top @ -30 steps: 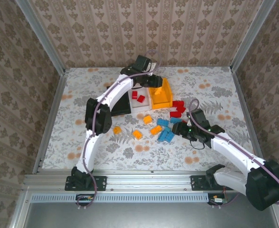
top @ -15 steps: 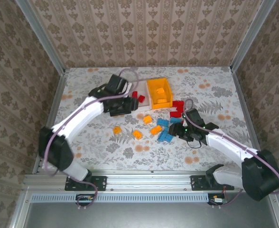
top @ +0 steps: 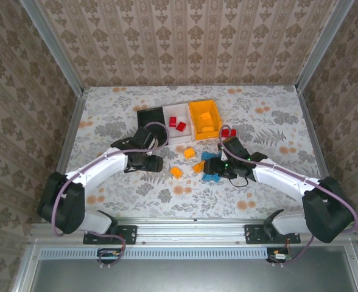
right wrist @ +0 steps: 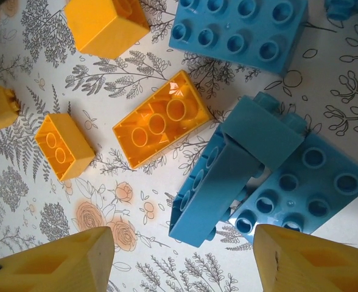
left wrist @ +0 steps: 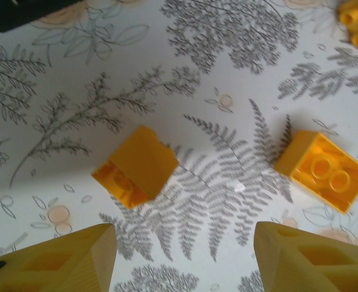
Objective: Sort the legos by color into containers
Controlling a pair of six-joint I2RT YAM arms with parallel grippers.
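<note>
In the top external view the left pincer (top: 153,163) hangs low over the flower-patterned table top (top: 106,121). Well beyond it, side by side, stand the black rectangular plastic bin (top: 148,113), the white plastic bin (top: 175,134) and the orange plastic bin (top: 195,125). The right pincer (top: 207,166) sits at the near edge of the loose bricks.

In the left wrist view the left pincer (left wrist: 182,234) is spread wide and holds nothing. A small orange plastic brick tipped on its side (left wrist: 135,171) lies just ahead, nearer the left-hand finger. A second orange brick with its hollow side up (left wrist: 323,171) lies ahead of the right-hand finger. The pick would likely go best if the pincer centres on the tipped brick, turns so the pads meet its flat faces, and keeps the hollow-side-up brick outside the jaws.

In the right wrist view the right pincer (right wrist: 184,234) is also spread and empty. A heap of light-blue plastic bricks (right wrist: 218,176) lies straight ahead between the fingers. An orange brick with its hollow side up (right wrist: 161,126) lies just beside the heap, toward the left-hand finger. Closing on the topmost blue piece alone should avoid dragging that orange brick along.

A second ago the left pincer was over the orange plastic bin, and half a second ago it hid the black rectangular plastic bin. It has since come back to the loose bricks, and the right pincer has slid leftward onto the blue heap.
</note>
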